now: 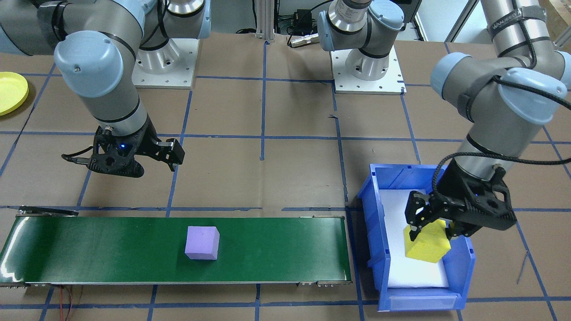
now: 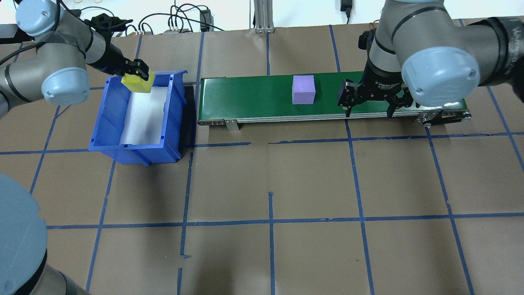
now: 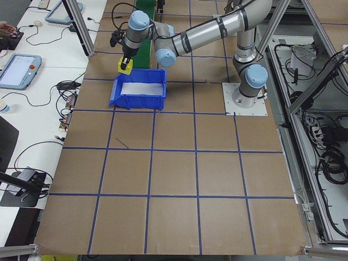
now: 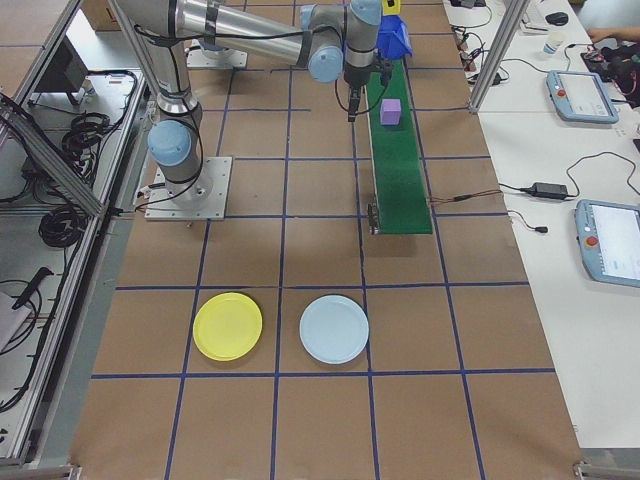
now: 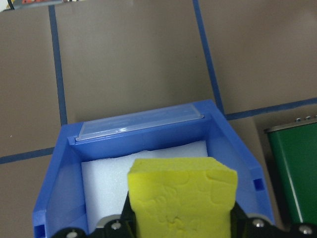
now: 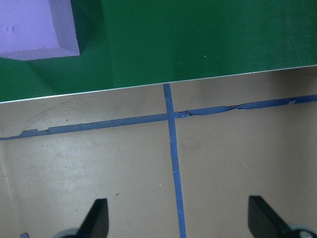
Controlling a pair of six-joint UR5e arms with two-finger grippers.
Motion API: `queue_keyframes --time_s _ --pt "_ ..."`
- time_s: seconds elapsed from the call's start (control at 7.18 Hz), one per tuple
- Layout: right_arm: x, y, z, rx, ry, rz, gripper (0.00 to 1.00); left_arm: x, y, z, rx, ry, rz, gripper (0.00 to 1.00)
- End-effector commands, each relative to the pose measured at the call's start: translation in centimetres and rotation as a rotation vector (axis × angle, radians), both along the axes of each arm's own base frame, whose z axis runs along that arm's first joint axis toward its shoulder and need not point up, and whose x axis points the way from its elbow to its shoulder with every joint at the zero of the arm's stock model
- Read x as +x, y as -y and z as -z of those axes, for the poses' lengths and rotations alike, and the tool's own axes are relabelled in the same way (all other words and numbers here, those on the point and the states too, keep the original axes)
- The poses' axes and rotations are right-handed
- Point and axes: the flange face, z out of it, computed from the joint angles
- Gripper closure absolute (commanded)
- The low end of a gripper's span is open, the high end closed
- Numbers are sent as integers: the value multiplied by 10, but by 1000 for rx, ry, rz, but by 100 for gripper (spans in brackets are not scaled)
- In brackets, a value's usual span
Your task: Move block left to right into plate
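Brown paper table [image 2: 311, 180] gridded in blue tape, and here we go from the big pieces down: a green belt [image 2: 254, 98] runs along the far side, a blue bin [image 2: 110, 135] with white lining sits off its left end, and away past the belt's other end lie the yellow plate [image 4: 228, 326] and a pale blue plate [image 4: 334, 329], side by side and both bare. So nothing is delivered yet, I'd say the job is in its early stretch. The left gripper [image 1: 432, 225] is clamped on a yellow block [image 1: 427, 244], holding it well above the bin's lining at the end farthest from the robot; the wrist view shows the block filling the jaws. A purple block [image 1: 202, 242] sits mid-belt, untouched. The right gripper [image 2: 368, 107] hovers with jaws spread wide and nothing between them, over the bare table by the belt's near edge, the purple block just beside it toward the bin. What's left, by my reading: the yellow block has to get onto the belt, both blocks have to travel right, and the right arm has to lift them over to the yellow plate, which is right beside the pale blue one.
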Motion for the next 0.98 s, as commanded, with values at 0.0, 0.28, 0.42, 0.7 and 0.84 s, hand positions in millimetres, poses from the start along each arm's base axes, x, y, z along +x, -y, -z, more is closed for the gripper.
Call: queue_keyframes --time_s 0.0,0.28,0.42,0.7,0.84 --pt "-6 3 12 2 -17 5 0 -73 -18 -16 -4 -47 -4 69" --pt "-22 29 19 -39 -3 33 0 -86 -14 17 52 -60 -4 69" --pt "-40 51 18 -47 7 3 0 -92 -7 42 89 -62 3 69" --pt "-109 100 15 -89 123 16 0 -112 4 83 113 -71 3 69" --pt "-146 110 30 -85 165 -19 0 -116 10 96 99 -74 3 69"
